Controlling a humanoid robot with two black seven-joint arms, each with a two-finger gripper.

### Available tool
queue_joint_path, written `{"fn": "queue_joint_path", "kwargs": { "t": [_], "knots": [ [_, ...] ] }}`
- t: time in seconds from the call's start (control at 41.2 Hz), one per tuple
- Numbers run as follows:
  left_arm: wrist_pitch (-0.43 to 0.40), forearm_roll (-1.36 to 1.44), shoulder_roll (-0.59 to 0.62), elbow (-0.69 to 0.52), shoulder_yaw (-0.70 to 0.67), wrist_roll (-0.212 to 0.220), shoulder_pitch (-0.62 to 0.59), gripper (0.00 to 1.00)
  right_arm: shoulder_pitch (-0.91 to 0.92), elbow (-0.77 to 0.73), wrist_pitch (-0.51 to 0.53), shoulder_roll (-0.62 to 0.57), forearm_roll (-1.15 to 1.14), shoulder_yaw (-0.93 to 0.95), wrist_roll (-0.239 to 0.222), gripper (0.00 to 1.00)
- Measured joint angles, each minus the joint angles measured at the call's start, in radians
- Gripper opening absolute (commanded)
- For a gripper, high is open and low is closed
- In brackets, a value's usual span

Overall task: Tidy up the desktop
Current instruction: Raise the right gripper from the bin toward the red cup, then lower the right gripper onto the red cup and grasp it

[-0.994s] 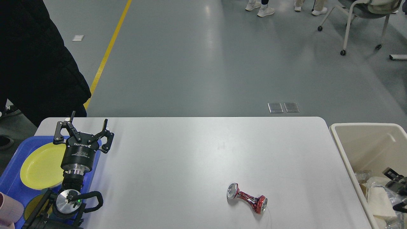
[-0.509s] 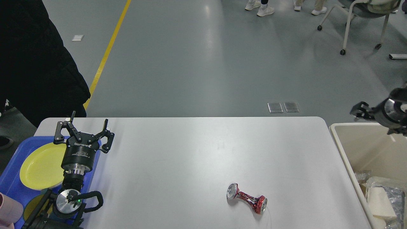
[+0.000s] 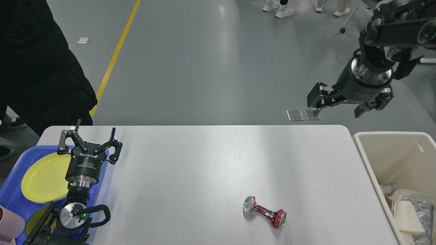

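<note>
Right gripper spread, empty, high beyond the desktop far edge. Crushed red can lies on desktop's near part. Risk: dented can rolls or slips when pinched. Left gripper splayed, empty.

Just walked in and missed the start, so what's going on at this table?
A two-armed robot is tidying the desktop. One crushed red can is left on it. The right gripper hangs open and empty in the air above the table's far right corner, near the beige bin. The left gripper is open over the blue tray, holding nothing.
</note>
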Motion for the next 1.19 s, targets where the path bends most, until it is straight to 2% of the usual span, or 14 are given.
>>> {"fn": "queue_joint_path", "kwargs": {
  "t": [0.267,0.849,1.188],
  "knots": [
    [0.000,0.000,0.000,0.000,0.000,0.000,0.000,0.96,0.081,0.136,0.000,0.002,0.077,0.047,0.002,1.00],
    [0.000,0.000,0.000,0.000,0.000,0.001,-0.001,0.96,0.070,0.143,0.001,0.002,0.103,0.085,0.003,1.00],
    [0.000,0.000,0.000,0.000,0.000,0.001,-0.002,0.96,-0.014,0.132,-0.007,0.021,0.100,0.135,0.003,1.00]
  ]
}}
